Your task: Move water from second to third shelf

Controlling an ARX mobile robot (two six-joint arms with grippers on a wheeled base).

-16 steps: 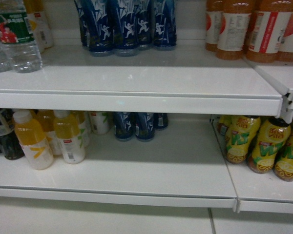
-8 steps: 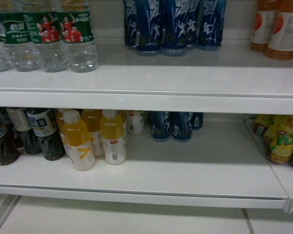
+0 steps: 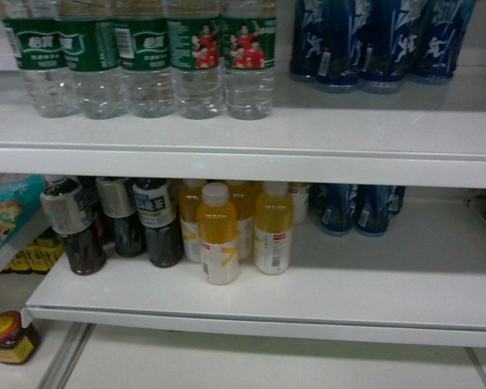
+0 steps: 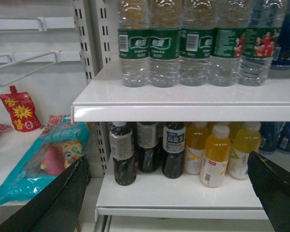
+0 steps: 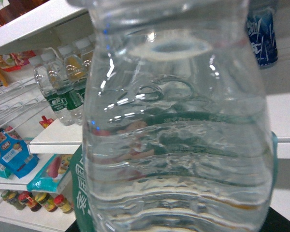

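A: How many bottles were counted?
B: Five water bottles (image 3: 196, 61) on the upper shelf (image 3: 243, 146); three dark tea bottles (image 3: 117, 223) below.
A: Gripper condition?
B: The left gripper (image 4: 169, 193) stood wide apart, empty. A water bottle (image 5: 179, 135) filled the right wrist view; the right gripper's state could not be determined.

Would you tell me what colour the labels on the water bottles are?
Dark green with white characters on the water bottles, clearest in the left wrist view.

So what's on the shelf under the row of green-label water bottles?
Under the water bottles, the lower shelf holds dark tea bottles on the left, yellow drink bottles in the middle and blue bottles behind on the right. The upper shelf hides some bottle tops.
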